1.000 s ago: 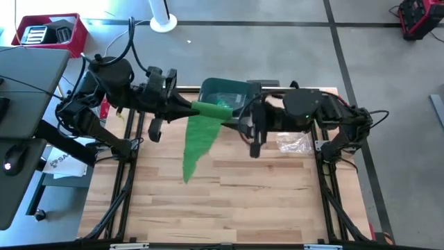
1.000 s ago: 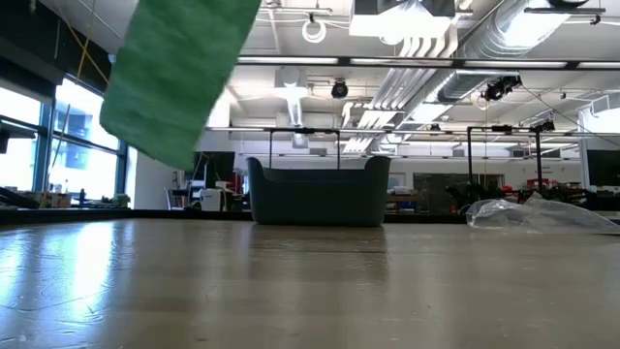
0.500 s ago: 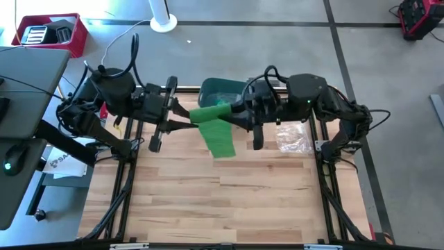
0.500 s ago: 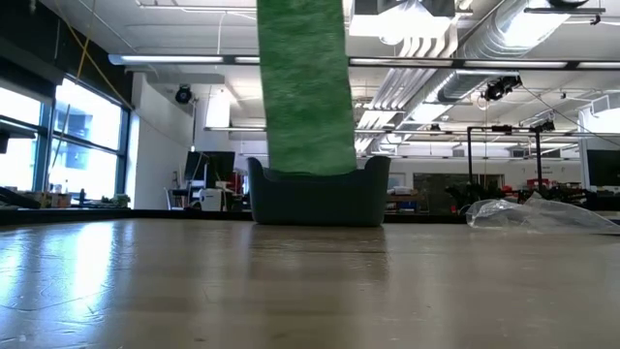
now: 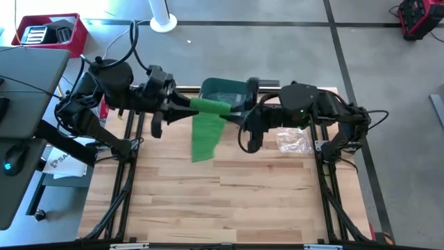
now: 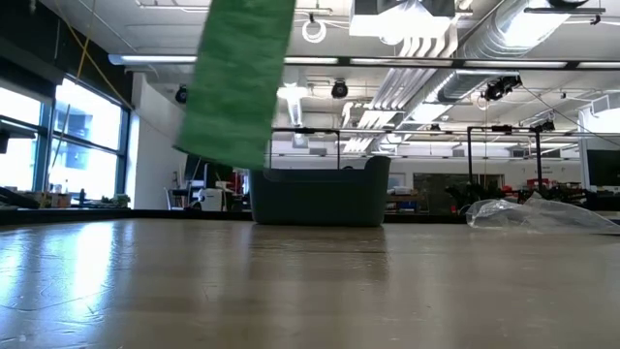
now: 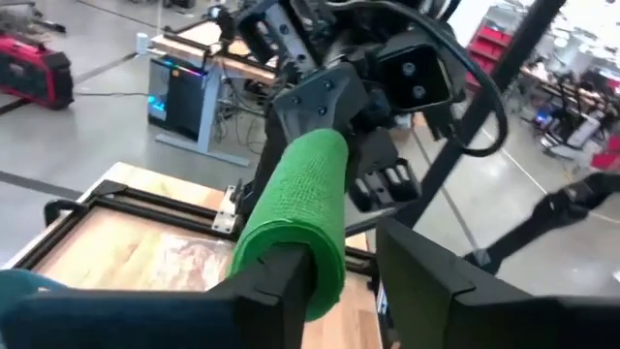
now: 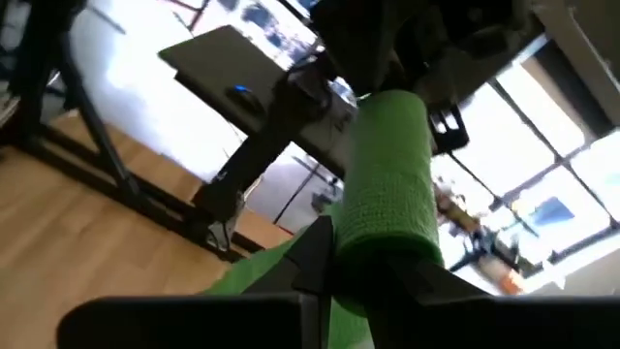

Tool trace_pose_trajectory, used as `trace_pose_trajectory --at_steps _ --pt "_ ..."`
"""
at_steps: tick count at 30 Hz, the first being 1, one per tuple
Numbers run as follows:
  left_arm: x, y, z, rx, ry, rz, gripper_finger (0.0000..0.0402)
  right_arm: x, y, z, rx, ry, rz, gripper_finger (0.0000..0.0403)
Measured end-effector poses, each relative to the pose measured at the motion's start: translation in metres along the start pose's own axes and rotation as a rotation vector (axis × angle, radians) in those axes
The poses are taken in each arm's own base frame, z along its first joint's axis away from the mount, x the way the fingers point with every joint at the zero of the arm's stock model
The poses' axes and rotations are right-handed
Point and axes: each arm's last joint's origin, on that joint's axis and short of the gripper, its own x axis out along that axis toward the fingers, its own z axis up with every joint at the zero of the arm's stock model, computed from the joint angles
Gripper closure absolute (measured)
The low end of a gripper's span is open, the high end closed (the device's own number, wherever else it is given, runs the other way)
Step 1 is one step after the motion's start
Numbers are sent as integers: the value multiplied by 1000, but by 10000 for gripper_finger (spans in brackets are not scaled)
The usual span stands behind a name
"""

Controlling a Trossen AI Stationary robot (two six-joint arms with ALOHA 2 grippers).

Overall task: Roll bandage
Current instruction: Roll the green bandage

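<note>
left end effector (image 5: 182, 105) open at bandage (image 5: 208, 105) roll end | right end effector (image 5: 234, 114) clamped on other end | soft, light, floppy tail: grip firm core

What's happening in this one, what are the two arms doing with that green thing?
The right arm holds a green bandage in the air above the far part of the wooden table. The left gripper and the right gripper meet at its rolled part, one at each end, while a loose tail hangs down without reaching the table. A dark bin sits behind them, and a clear plastic bag lies to the right.
</note>
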Motion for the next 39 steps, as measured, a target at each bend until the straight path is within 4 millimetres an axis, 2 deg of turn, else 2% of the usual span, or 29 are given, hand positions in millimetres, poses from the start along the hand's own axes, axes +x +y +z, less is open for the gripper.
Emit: trace_pose_trajectory --at_steps 3,7,10,16,20,24,26,28,32,34,37,39 --pt "0 4 1 -8 -6 17 328 0 -1 0 120 18 -30 366" --pt "0 6 2 62 -8 23 388 -1 0 1 298 -25 30 361" --pt "-1 6 3 164 -10 19 385 -2 -1 5 457 -80 83 339" --pt "-1 -2 0 474 -4 -24 388 -1 -6 5 741 -117 110 284" --pt "3 -5 -2 519 7 -33 376 1 -11 3 848 -120 106 284" --pt "4 -3 -2 331 15 -29 347 0 -12 2 753 -111 78 334" --pt "5 -2 -2 259 19 -30 331 0 -10 2 638 -103 58 373" --pt "4 -3 -2 187 17 -39 316 -1 -7 3 476 -95 48 392" --pt "3 -3 -2 59 22 -55 299 0 3 1 95 -17 32 375" --pt "2 -4 -1 9 13 -65 297 2 8 -1 -38 37 24 368" --pt "3 -1 1 -36 4 -52 305 4 10 -3 -60 68 20 367" --pt "3 1 1 -31 11 -42 323 4 9 -3 46 69 10 366"
